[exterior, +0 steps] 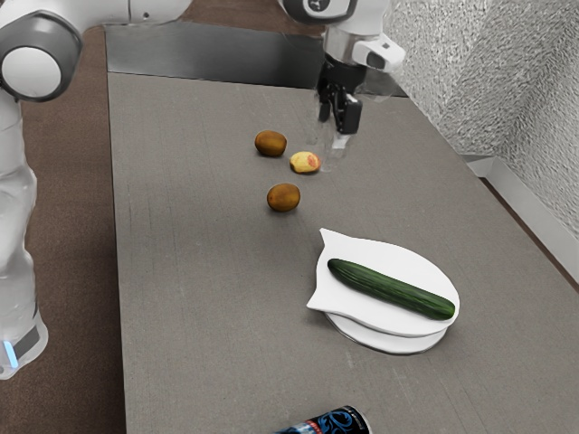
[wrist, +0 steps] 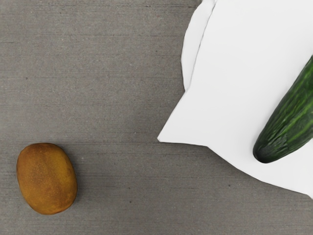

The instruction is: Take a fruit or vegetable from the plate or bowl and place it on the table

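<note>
The cucumber [exterior: 391, 289] lies on the white plate [exterior: 414, 263], near and to the exterior view's right of the pincer [exterior: 337, 143]; its long axis slants from a far left end to a near right end in that view, the far left end being the closer to the pincer. Whether the pincer is apart or together I cannot tell; the cucumber is clear of it. The two kiwis [exterior: 270, 143] [exterior: 283, 197] are on the table [exterior: 199, 271] already, so the cucumber is the one to take; the task seems at its start, with the reach as the step in hand. The next move should go nearward and right, then turn the grip across the long axis; gripped off its middle, the cucumber could tip or roll against the rim.
</note>
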Controlling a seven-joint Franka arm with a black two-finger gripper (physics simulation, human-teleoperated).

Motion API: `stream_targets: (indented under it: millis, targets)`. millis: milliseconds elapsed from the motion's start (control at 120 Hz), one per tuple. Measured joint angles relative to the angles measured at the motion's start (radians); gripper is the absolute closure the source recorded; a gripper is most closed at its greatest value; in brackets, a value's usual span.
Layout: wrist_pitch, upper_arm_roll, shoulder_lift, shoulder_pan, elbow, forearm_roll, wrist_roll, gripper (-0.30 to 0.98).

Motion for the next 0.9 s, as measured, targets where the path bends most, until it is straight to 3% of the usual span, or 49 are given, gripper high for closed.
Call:
stream_targets:
  millis: [33, 83, 258, 350, 492, 683, 900]
  targets:
    - [-0.019, 0.114, 0.002, -0.114, 0.095, 0.002, 0.002, 0.00]
    - [-0.042, 0.195, 0.002, -0.195, 0.163, 0.005, 0.004, 0.00]
    - [-0.107, 0.241, 0.003, -0.240, 0.284, 0.014, 0.011, 0.00]
    - [-0.155, 0.186, -0.003, -0.184, 0.427, 0.005, 0.014, 0.00]
    - [-0.163, 0.058, 0.074, -0.065, 0.460, -0.013, 0.016, 0.00]
    - [-0.128, -0.082, 0.171, -0.173, 0.459, 0.044, 0.019, 0.00]
    - [-0.090, -0.092, 0.260, -0.205, 0.466, 0.085, 0.022, 0.00]
